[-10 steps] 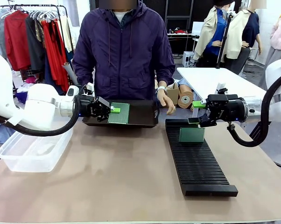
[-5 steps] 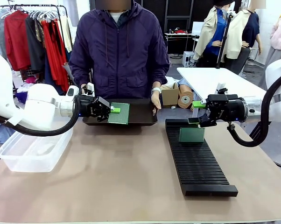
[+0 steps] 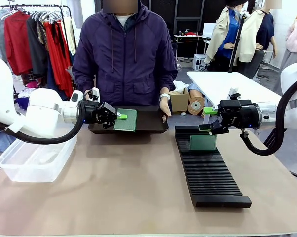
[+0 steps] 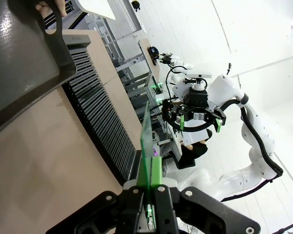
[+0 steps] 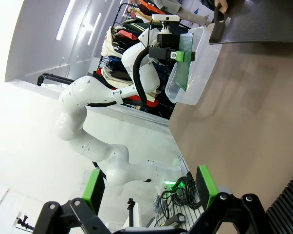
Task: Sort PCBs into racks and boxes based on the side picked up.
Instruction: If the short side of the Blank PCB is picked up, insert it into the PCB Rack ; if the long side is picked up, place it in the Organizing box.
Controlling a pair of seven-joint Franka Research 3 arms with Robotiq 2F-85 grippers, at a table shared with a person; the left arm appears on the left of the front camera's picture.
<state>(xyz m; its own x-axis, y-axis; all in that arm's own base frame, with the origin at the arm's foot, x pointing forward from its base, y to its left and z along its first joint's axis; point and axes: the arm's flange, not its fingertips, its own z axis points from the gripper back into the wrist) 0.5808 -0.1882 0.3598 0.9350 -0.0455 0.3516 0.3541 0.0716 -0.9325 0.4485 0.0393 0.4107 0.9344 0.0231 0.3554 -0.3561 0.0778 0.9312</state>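
Left gripper (image 3: 120, 116): closed on a green PCB (image 3: 127, 120), held in the air above the dark tray (image 3: 149, 123)
Right gripper (image 3: 205, 119): fingers spread wide, nothing held, above the rack's far end
Second PCB (image 3: 203, 142): seen standing in a slot of the black rack (image 3: 207, 168)
Clear box (image 3: 36, 160): set at the table's left
Person's hand (image 3: 165, 106): placed at the tray's edge

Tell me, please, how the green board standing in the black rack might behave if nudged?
The PCB stands upright in the rack's narrow slots, so it would probably stay put sideways. It looks thin and stiff, likely light, and could lift out easily.
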